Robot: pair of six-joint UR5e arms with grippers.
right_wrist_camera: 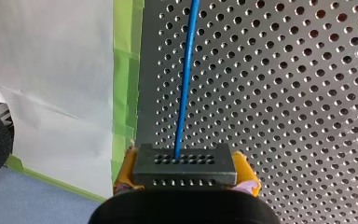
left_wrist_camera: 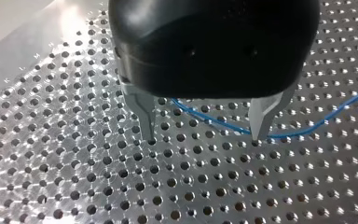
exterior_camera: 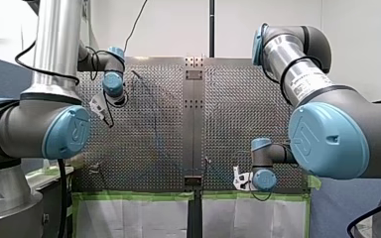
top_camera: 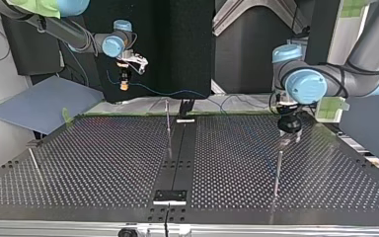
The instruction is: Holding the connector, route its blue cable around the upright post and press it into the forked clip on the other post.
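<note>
Connector (right_wrist_camera: 184,164) pinched in right gripper (right_wrist_camera: 186,176) at the table (right_wrist_camera: 307,116) edge; cable (right_wrist_camera: 185,84) lying within the spread left gripper (left_wrist_camera: 203,137). Slack may be caught there, so the post (top_camera: 168,123) could be missed

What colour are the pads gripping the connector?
Yellow pads, either side of the dark connector; right wrist view shows them best.

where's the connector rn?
Right wrist view: the connector sits clamped in my right tool, between its yellow pads, by the green tape along the table edge.
</note>
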